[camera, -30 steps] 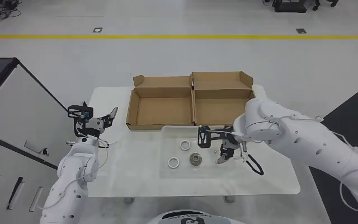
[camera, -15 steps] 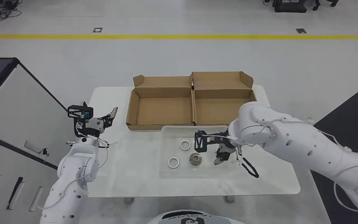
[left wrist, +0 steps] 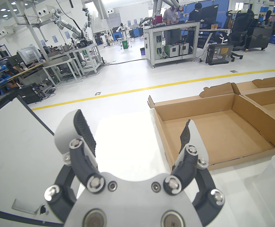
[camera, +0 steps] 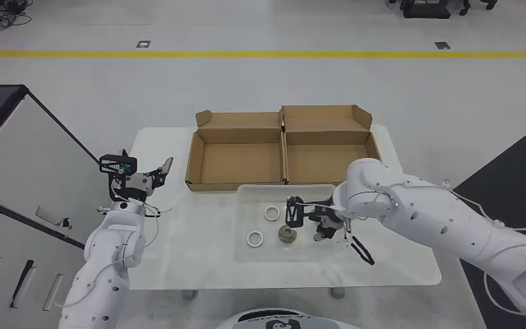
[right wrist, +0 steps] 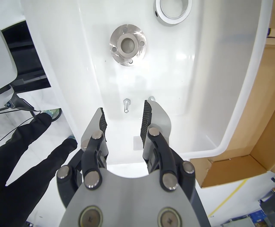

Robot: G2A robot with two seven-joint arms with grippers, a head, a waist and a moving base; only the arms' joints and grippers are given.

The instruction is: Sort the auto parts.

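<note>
Two claws are spread open and hold nothing. The right claw (right wrist: 124, 109) hangs low in a smooth white tray (right wrist: 171, 75). A small shiny bolt (right wrist: 126, 105) lies just ahead of its ribbed black pads (right wrist: 146, 120). Farther along lie a round metal disc with holes (right wrist: 128, 47) and a silver ring (right wrist: 173, 10). The left claw (left wrist: 134, 120) is over the white counter (left wrist: 129, 154), beside a brown cardboard box (left wrist: 225, 133). Behind it, a yellow line (left wrist: 150, 87) crosses the pale floor (left wrist: 129, 71).
</note>
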